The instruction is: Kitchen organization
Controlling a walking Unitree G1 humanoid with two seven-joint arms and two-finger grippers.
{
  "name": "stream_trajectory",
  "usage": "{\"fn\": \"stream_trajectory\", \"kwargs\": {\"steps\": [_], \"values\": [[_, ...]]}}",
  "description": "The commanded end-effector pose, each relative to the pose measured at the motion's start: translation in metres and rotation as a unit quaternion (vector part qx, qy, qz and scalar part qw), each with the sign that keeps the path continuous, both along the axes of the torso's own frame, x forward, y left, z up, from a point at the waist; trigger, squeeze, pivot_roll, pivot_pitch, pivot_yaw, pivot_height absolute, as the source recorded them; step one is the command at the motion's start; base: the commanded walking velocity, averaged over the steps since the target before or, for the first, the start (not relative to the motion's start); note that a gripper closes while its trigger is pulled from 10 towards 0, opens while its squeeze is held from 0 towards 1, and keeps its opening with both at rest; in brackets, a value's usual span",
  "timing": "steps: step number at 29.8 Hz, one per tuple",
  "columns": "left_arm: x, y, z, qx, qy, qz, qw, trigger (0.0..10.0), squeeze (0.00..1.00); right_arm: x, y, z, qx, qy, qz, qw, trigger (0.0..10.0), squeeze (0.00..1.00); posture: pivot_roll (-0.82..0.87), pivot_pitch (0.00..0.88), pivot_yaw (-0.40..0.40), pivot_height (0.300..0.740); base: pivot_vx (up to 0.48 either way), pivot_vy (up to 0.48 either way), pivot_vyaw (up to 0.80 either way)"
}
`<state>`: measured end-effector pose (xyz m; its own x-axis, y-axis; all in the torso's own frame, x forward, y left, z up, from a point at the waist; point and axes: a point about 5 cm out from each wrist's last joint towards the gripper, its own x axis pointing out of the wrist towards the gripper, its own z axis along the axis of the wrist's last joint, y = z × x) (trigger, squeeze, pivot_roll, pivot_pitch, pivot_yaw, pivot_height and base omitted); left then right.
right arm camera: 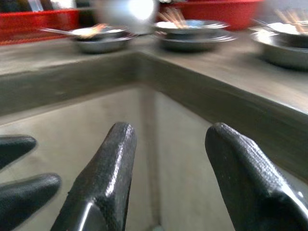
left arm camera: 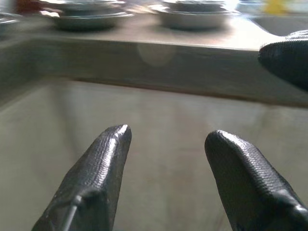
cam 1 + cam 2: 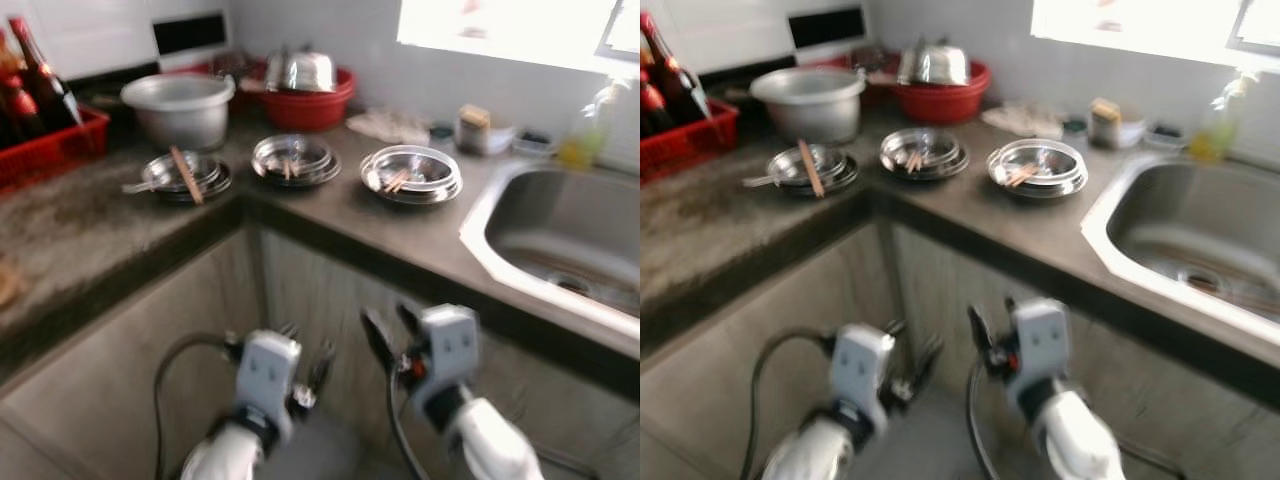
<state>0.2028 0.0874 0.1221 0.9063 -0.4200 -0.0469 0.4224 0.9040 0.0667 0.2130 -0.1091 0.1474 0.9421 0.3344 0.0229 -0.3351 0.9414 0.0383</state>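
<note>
Three stacks of steel plates stand on the corner counter (image 3: 120, 225): a left stack (image 3: 185, 175), a middle stack (image 3: 293, 160) and a right stack (image 3: 411, 173). Chopsticks lie in each. Both grippers hang below the counter edge, in front of the cabinet fronts. My left gripper (image 3: 308, 350) is open and holds nothing; the left wrist view has its fingers (image 2: 96, 178) spread, facing the cabinet under the plates. My right gripper (image 3: 390, 328) is also open and holds nothing, with its fingers (image 1: 250, 178) pointing at the counter's inner corner. The pictures are blurred.
Behind the plates are a grey pot (image 3: 180, 108) and a red basin (image 3: 305, 100) holding steel ware. At the far left, a red crate (image 3: 45, 140) holds dark bottles. A steel sink (image 3: 570, 240) fills the right, with a yellow soap bottle (image 3: 585, 135) behind it.
</note>
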Motion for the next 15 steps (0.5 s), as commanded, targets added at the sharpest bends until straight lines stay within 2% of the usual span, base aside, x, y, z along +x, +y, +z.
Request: {"fn": "stream_trajectory", "kwargs": {"steps": [1, 10, 14, 15], "values": [[-0.0023, -0.003, 0.001, -0.003, 0.001, -0.006, 1.0, 10.0, 0.0, 0.0008, -0.0022, 0.0007, -0.003, -0.002, -0.005, 1.0, 10.0, 0.0, 0.03, 0.001, -0.044, 0.74, 0.0, 0.0, 0.8], [-0.0009, -0.0031, 0.0016, -0.003, 0.001, -0.004, 1.0, 10.0, 0.0, 0.0016, -0.002, 0.0003, -0.004, -0.003, -0.005, 1.0, 10.0, 0.0, 0.03, 0.0, -0.043, 0.74, 0.0, 0.0, 0.8], [-0.0003, -0.0035, 0.0015, -0.006, 0.003, -0.004, 1.0, 10.0, 0.0, 0.0027, -0.0015, 0.0008, -0.005, -0.005, -0.004, 1.0, 10.0, 0.0, 0.03, 0.0, -0.043, 0.74, 0.0, 0.438, 0.8], [-0.0003, -0.0036, 0.0018, -0.006, 0.002, -0.004, 1.0, 10.0, 0.0, 0.0031, -0.0014, 0.001, -0.004, -0.005, -0.004, 1.0, 10.0, 0.0, 0.03, 0.0, -0.043, 0.74, 0.0, 0.0, 0.8]]}}
